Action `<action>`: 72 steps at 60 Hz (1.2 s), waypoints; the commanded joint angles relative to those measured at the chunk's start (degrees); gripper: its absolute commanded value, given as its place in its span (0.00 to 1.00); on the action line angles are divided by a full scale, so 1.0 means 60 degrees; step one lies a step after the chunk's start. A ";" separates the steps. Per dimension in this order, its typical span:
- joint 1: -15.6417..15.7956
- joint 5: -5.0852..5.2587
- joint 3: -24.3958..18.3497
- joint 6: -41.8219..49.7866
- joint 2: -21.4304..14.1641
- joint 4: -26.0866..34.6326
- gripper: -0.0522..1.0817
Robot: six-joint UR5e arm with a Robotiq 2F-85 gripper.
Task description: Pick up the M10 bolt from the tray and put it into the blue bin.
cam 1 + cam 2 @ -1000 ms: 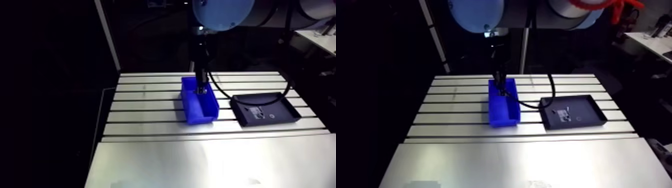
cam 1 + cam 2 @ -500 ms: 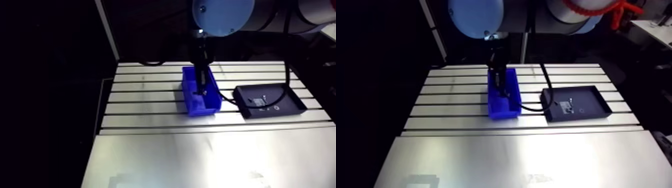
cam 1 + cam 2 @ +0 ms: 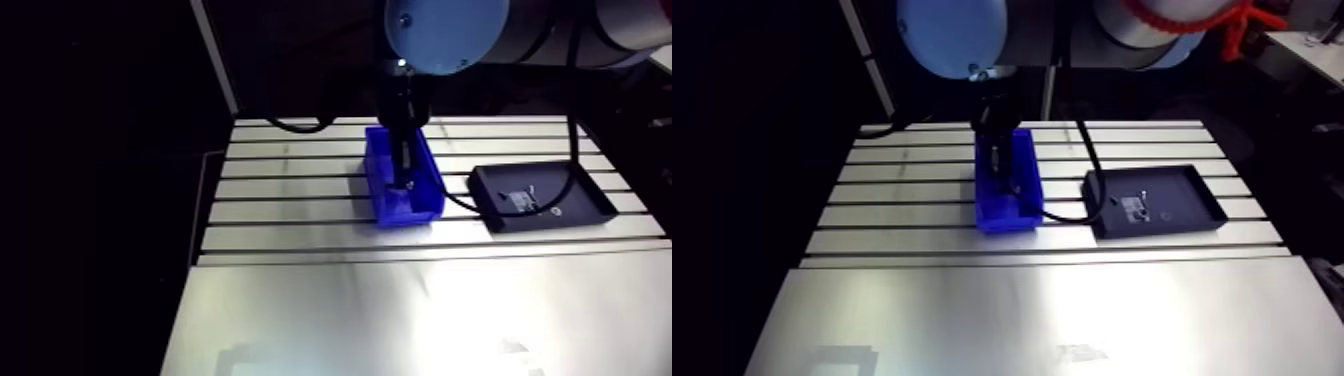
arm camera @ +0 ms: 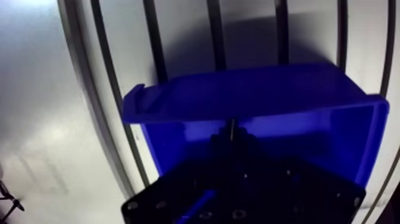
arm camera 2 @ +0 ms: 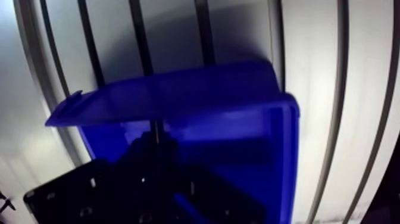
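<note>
M10 bolt (image 4: 231, 126) is pinched in my gripper (image 4: 232, 140), fingers clenched on it, slim shank poking ahead of the tips. I'm holding it low inside the blue bin (image 4: 250, 89) so a release should drop it short. The black tray (image 3: 1192, 205) sits beside the bin, apart.

Bin (image 3: 1008, 221) left of tray (image 3: 1184, 193), both on table (image 3: 972, 300).
</note>
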 commanded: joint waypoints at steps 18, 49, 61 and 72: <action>0.0056 0.0044 -0.0121 -0.0012 -0.0765 0.0305 0.05; 0.0061 0.0090 -0.0495 0.0867 -0.2711 0.1828 0.05; 0.0017 0.0146 -0.1160 0.3162 -0.2887 0.2318 0.05; -0.0042 0.0149 -0.1693 0.6283 -0.2888 0.2356 0.05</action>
